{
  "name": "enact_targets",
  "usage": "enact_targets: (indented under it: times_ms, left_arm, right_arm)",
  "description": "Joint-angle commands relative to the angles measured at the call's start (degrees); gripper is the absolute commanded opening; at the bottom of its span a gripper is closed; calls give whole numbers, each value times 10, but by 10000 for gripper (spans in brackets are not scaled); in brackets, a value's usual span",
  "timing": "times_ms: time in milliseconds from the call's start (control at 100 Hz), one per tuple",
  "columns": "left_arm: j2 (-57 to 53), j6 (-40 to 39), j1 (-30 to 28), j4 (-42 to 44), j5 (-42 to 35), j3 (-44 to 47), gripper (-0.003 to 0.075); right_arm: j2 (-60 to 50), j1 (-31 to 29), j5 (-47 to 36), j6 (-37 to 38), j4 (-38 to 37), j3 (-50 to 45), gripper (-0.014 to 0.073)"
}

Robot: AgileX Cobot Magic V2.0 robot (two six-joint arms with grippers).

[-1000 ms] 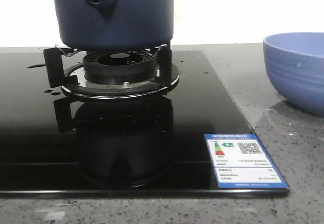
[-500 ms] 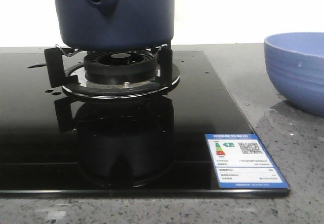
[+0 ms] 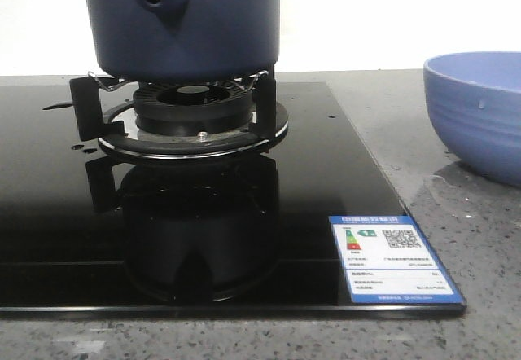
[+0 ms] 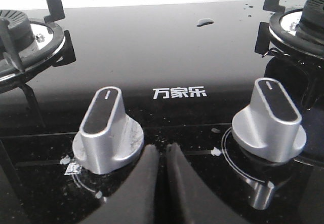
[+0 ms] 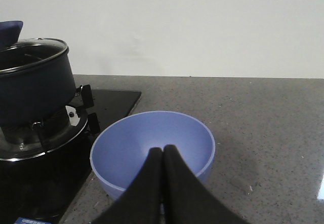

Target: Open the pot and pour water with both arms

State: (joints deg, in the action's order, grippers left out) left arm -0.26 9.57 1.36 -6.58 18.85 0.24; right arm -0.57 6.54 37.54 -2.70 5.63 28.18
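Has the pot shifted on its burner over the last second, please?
No. The pot sits in the same spot over the burner, its edges unchanged against the pan support prongs.

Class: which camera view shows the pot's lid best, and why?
The right wrist view: the lid sits on the pot, its rim visible. The front view cuts the pot off below the rim. The left wrist view shows no lid.

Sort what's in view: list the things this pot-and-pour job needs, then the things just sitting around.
For the job:
- pot, on the burner stand, glass lid on
- periwinkle bowl, probably the pouring target
- left gripper and right gripper, both shut, holding nothing

Just sitting around:
- two silver knobs
- energy label
- second burner
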Motion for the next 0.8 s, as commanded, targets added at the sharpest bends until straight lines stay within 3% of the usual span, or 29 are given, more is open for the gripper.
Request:
enact_targets:
  times_ms: [0, 790]
  left_arm:
    - [-15, -6, -2, -1, -26, 17, -20]
    - [-15, -6, -2, -1, -26, 17, -20]
  right_arm:
    - [8, 0, -46, -8, 1, 13, -63]
    - [8, 0, -49, -8, -4, 6, -63]
